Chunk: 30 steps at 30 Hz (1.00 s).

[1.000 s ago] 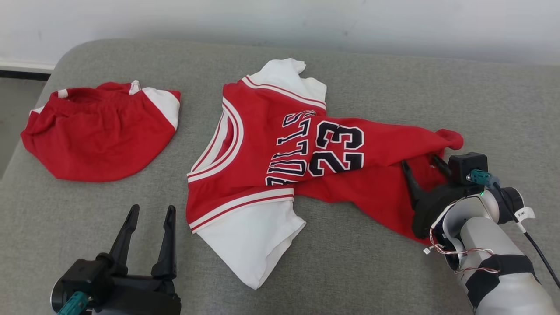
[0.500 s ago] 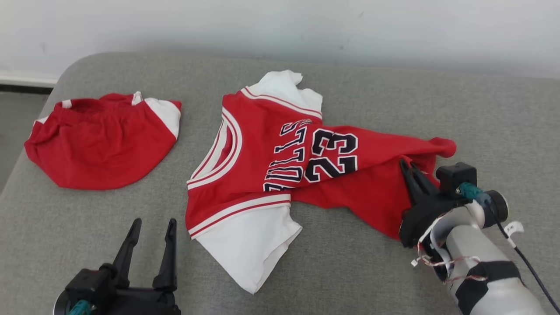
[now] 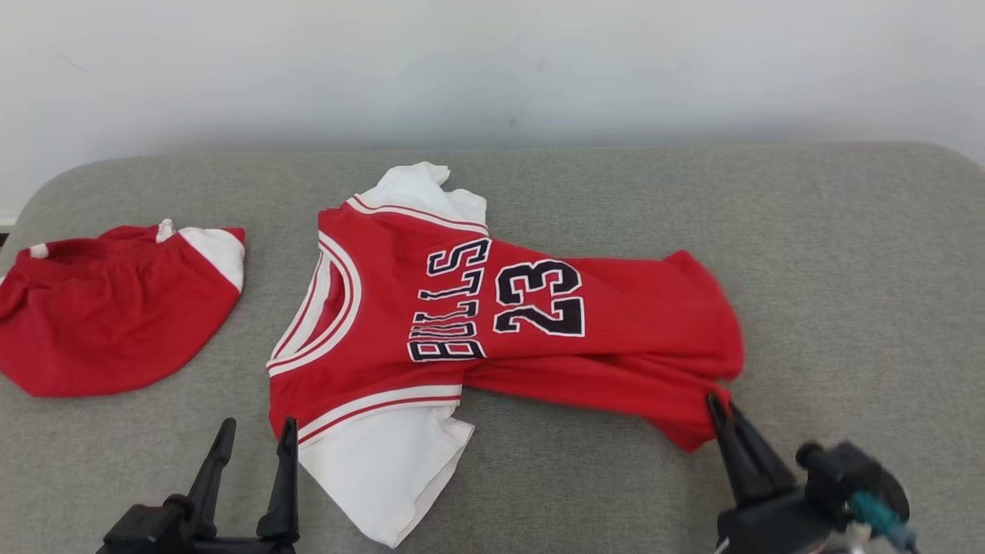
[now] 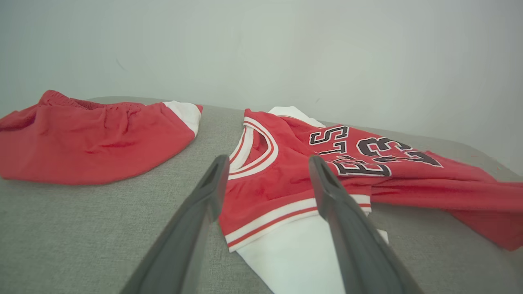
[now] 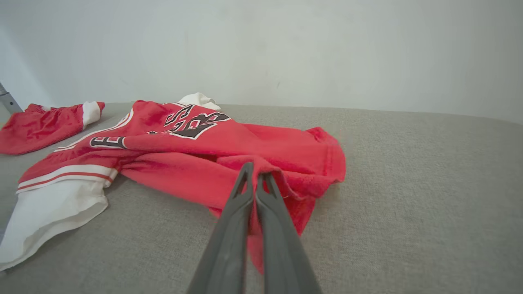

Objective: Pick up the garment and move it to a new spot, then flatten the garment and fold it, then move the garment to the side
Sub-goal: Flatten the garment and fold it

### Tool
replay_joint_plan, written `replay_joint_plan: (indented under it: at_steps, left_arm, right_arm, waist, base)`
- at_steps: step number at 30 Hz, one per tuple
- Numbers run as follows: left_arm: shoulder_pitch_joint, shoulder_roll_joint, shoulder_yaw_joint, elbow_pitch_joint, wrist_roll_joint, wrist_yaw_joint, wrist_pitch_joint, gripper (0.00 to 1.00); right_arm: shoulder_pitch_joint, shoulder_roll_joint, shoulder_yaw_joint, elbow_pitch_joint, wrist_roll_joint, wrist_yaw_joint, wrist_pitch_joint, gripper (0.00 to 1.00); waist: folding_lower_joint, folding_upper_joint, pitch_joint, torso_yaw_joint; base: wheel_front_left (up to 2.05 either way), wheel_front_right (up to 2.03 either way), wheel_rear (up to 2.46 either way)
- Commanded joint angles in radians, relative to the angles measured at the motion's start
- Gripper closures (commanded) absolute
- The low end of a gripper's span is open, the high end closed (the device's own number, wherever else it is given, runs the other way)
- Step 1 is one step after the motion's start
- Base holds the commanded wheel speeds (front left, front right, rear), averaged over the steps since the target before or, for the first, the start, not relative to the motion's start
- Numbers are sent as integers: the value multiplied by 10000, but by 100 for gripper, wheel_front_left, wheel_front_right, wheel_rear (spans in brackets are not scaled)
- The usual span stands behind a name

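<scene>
The garment (image 3: 631,308) is a red "BULLS 23" jersey with white sleeves, lying crumpled across the middle of a grey cushion, neck to the left and hem to the right. My right gripper (image 3: 719,404) is shut on the jersey's lower hem corner; in the right wrist view its gripper (image 5: 255,171) pinches a raised fold of the red garment (image 5: 184,163). My left gripper (image 3: 258,425) stands open at the lower left, just short of the near white sleeve. In the left wrist view that gripper (image 4: 268,160) frames the garment's (image 4: 278,183) shoulder, with nothing between the fingers.
Red shorts (image 3: 108,323) with white trim lie bunched at the cushion's left end, also seen as the shorts (image 4: 90,139) in the left wrist view. The grey cushion (image 3: 846,269) has bare room to the right and front. A pale wall runs behind it.
My right gripper has gone from open to shut on the jersey's hem and drawn it nearer, spreading the lower part. The head camera has shifted. The left gripper has stayed open.
</scene>
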Motion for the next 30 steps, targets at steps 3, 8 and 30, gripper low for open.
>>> replay_joint_plan:
  at_steps: [3, 8, 30]
  left_arm:
    - [114, 3, 17, 30, -24, 10, -11, 0]
    - [126, 43, 67, 110, -68, 10, -11, 0]
    - [53, -85, 245, -14, 102, 10, -11, 0]
  right_arm:
    - [1122, 277, -164, -664, -4, -26, -42, 100]
    - [2339, 720, -401, -985, -70, -26, -43, 100]
    - [1223, 333, -1438, -259, -287, -27, 416, 0]
  waist:
    - [1, 0, -41, -241]
    - [1, 0, -95, -313]
    - [1, 0, -14, -61]
  base:
    - [0, 0, 0]
    - [0, 0, 0]
    - [0, 0, 0]
